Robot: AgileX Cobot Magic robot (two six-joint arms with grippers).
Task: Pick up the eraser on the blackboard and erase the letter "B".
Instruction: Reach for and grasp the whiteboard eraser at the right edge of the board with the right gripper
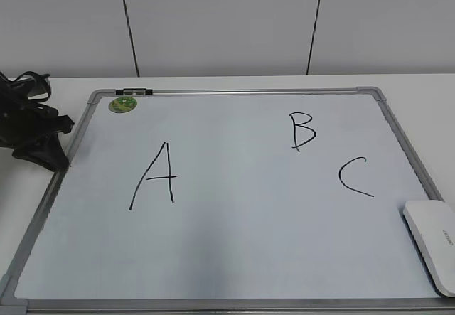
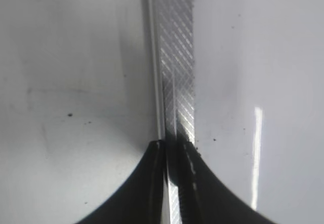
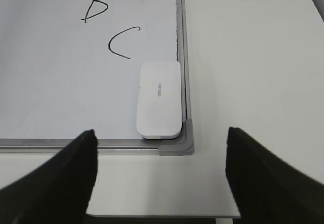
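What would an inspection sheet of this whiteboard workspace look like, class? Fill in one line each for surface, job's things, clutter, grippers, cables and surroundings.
Surface: white table, with the whiteboard lying flat on it.
Job's things: eraser in the board's near right corner, untouched; letter B intact, between the A and the C.
Clutter: green magnet at the top left of the board.
Grippers: right gripper open, short of the eraser; left gripper shut, over the board's frame.
Cables: dark bundle on the left arm.
Surroundings: pale panelled wall.
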